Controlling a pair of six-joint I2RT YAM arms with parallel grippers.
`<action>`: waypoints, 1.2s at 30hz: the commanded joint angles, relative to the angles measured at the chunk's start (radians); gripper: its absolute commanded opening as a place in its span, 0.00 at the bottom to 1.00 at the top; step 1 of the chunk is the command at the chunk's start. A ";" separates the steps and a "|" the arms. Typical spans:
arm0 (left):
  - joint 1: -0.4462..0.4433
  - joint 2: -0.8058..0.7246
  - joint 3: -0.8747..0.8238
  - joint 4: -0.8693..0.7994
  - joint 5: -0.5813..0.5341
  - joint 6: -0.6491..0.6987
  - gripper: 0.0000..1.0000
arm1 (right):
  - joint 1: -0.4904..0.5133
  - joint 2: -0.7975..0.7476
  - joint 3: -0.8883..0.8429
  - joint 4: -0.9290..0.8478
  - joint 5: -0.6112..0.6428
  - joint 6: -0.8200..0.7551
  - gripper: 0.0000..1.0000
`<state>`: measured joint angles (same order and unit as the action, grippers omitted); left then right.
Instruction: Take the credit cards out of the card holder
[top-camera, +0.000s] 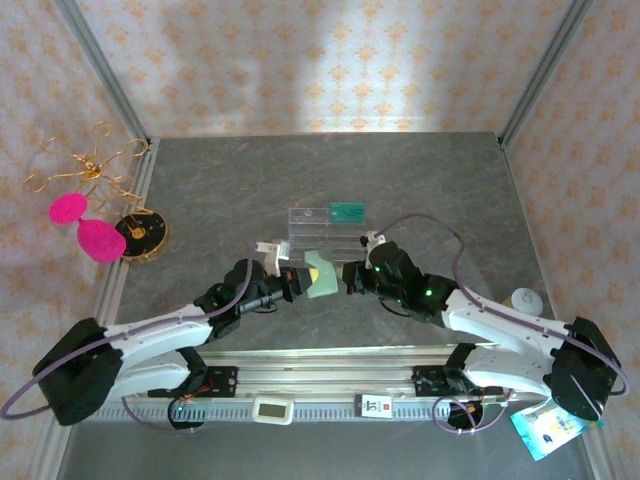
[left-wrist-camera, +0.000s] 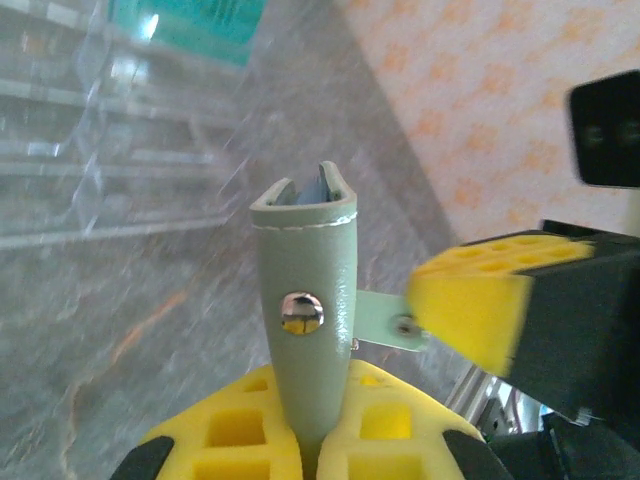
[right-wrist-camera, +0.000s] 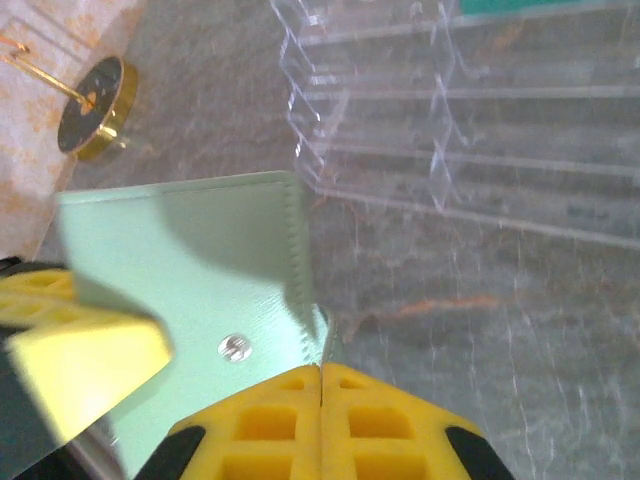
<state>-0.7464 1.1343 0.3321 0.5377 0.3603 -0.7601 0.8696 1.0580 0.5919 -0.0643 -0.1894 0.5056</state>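
The sage-green card holder (top-camera: 320, 278) hangs above the table between both grippers. In the left wrist view it stands edge-on (left-wrist-camera: 305, 260), and my left gripper (left-wrist-camera: 316, 410) is shut on its lower end. A blue-grey edge shows inside its top slot. I cannot tell whether that edge is one of the credit cards. My right gripper (right-wrist-camera: 320, 372) is shut on the holder's thin snap flap (left-wrist-camera: 383, 321), beside the broad green face (right-wrist-camera: 190, 265). In the top view the left gripper (top-camera: 297, 282) and right gripper (top-camera: 350, 278) meet at the holder.
A clear plastic compartment tray (top-camera: 322, 235) lies just beyond the holder, with a teal flat rectangle (top-camera: 346, 211) at its back. A gold wire stand with pink discs (top-camera: 95, 205) and a black-gold base (right-wrist-camera: 92, 105) is at the left. A small white round thing (top-camera: 525, 298) is at the right.
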 joint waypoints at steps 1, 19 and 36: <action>-0.010 0.114 -0.015 0.077 0.084 -0.083 0.02 | 0.016 -0.018 -0.070 0.046 -0.042 0.083 0.00; 0.024 -0.173 -0.011 -0.225 -0.215 -0.032 0.66 | 0.102 0.095 0.086 0.036 -0.052 0.081 0.00; 0.033 -0.140 0.041 -0.257 -0.147 0.058 0.51 | 0.016 0.057 -0.059 -0.125 0.214 0.226 0.00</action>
<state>-0.7193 0.9600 0.3584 0.2352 0.1635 -0.7227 0.9066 1.1381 0.5831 -0.1184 -0.0765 0.6785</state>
